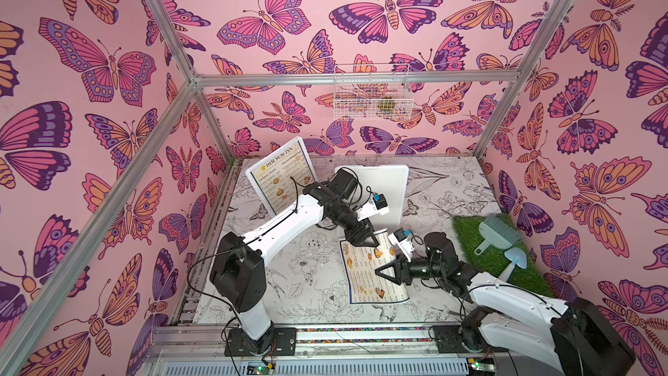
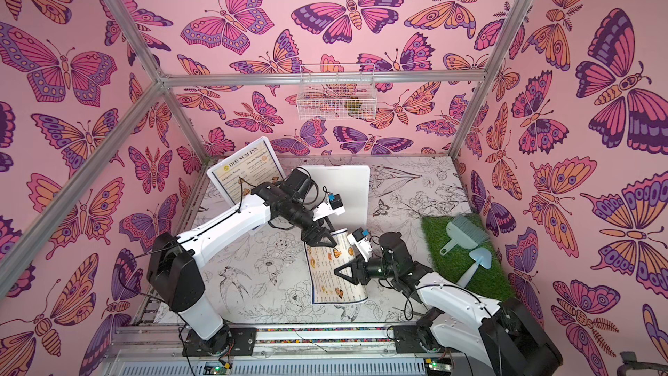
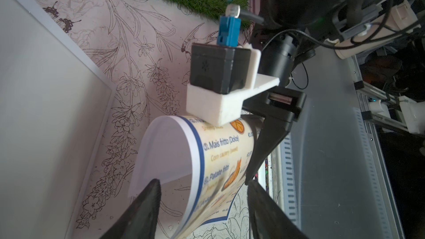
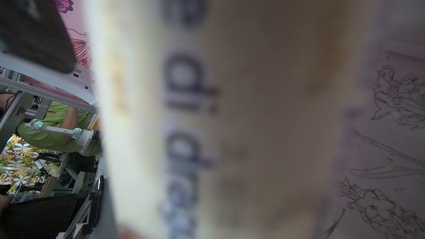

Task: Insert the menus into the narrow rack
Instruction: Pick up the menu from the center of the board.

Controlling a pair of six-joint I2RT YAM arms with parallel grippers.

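Right now, nearest me, one menu (image 1: 365,285) lies face up on the flower-printed desk (image 1: 289,283) between the two arms. Its far end curls upward off the surface. The right gripper (image 1: 383,272) pokes in from the side over the middle of that sheet. I cannot tell whether its fingers pinch the sheet or merely rest on it, and its wrist view is filled by blurred print held very close. Just beyond, the left gripper (image 1: 370,242) hangs at the curled end, its fingers (image 3: 145,210) spread, with the raised lip of the sheet between them. Off to the right sits a green grass mat (image 1: 470,247). Farther back is a white board (image 1: 383,182), and beside it, toward the far left corner, the second menu (image 1: 278,175) leans tilted, headed "DIM SUM INN". High on the back wall (image 1: 289,48) hangs the white wire rack (image 1: 372,94), well apart from both menus.
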